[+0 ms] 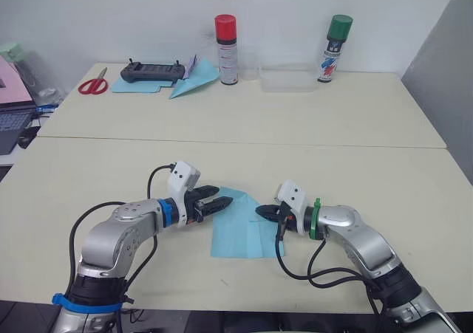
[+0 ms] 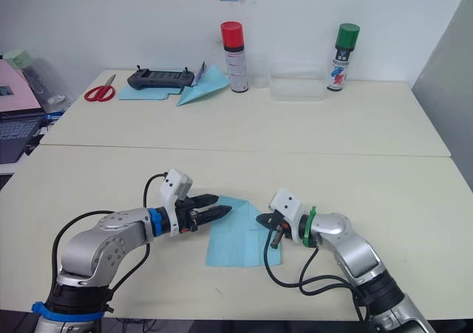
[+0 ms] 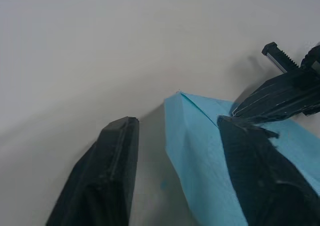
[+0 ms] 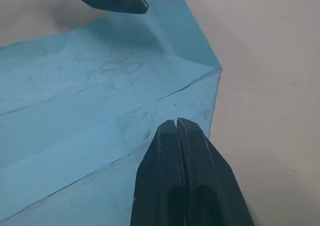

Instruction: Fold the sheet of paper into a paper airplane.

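The sheet of paper [image 1: 235, 233] lies flat on the near table, light blue, with its far right corner folded in and crease lines showing in the right wrist view [image 4: 85, 85]. My left gripper [image 1: 224, 198] is open at the sheet's far left edge; one finger [image 3: 252, 171] rests over the paper and the other [image 3: 107, 171] over bare table. My right gripper [image 1: 260, 212] is shut, its joined tips [image 4: 176, 125] pressing down on the folded flap near the sheet's right edge. I see no paper between its fingers.
On the far table stand a red-capped spray can [image 1: 227, 49], a green-capped can [image 1: 335, 49] and a clear plastic box [image 1: 287, 79]. A black controller [image 1: 151, 71], red scissors [image 1: 92, 86] and a blue paper dart [image 1: 194, 82] lie there. A laptop [image 1: 11, 115] sits at the left.
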`<state>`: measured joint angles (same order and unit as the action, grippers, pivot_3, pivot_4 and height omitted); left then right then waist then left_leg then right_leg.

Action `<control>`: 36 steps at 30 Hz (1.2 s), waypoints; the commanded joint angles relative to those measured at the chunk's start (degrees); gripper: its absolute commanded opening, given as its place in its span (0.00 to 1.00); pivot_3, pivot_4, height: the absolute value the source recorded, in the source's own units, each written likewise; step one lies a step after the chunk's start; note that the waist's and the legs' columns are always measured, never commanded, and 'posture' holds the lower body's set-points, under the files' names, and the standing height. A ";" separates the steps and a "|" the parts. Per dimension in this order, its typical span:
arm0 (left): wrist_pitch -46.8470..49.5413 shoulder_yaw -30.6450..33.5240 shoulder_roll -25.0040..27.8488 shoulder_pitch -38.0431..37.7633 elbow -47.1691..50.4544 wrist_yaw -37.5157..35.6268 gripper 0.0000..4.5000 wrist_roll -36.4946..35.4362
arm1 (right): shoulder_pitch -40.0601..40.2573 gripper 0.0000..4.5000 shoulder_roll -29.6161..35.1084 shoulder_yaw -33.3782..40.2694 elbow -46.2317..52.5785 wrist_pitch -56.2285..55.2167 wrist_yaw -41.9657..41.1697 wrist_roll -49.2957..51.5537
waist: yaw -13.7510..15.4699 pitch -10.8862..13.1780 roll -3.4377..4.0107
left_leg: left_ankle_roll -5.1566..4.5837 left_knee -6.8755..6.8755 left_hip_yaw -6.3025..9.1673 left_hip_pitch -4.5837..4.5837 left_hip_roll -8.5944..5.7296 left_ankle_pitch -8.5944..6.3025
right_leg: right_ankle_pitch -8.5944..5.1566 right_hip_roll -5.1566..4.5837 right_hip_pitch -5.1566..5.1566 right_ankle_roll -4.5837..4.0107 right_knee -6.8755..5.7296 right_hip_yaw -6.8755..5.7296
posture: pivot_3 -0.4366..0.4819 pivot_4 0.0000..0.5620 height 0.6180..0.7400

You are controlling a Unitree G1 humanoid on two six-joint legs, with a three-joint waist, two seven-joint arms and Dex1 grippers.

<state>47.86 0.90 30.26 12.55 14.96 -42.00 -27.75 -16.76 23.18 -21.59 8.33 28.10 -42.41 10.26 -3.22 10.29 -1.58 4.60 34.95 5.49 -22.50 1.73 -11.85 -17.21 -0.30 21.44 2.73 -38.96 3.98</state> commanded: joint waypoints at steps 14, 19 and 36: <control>-8.43 -4.47 4.71 2.42 -3.12 -3.59 0.00 4.98 | 0.28 0.00 -1.56 0.52 -1.60 1.15 1.21 -0.93 | -0.08 0.00 0.01 | 0.00 -0.03 -0.03 -0.06 0.00 0.00 | -0.02 0.01 0.11 -0.04 0.00 0.03 | 0.48 0.27 1.00; -13.70 -10.20 8.49 4.20 -2.35 -9.07 0.00 9.24 | 0.21 0.00 -1.92 0.37 -1.69 1.42 1.35 -0.94 | -0.08 0.00 0.01 | 0.00 -0.06 -0.01 -0.19 0.02 0.00 | -0.03 0.03 0.24 -0.05 -0.01 0.00 | 0.48 0.27 1.00; -23.68 -20.96 11.09 8.01 -4.16 -14.59 0.00 23.38 | -2.91 0.00 -8.65 7.25 -2.09 2.90 4.55 4.00 | 0.06 0.06 0.08 | 0.00 -0.06 -0.09 -0.32 0.01 0.00 | -0.03 0.03 0.33 -0.06 0.00 0.07 | 0.48 0.27 1.00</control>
<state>24.74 -19.06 41.40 20.35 10.78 -55.92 -5.15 -17.99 15.18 -16.30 5.06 30.84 -38.34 12.65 -3.17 10.35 -1.49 4.59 34.89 5.40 -22.85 1.74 -11.85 -17.24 -0.27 21.80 2.68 -38.95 4.05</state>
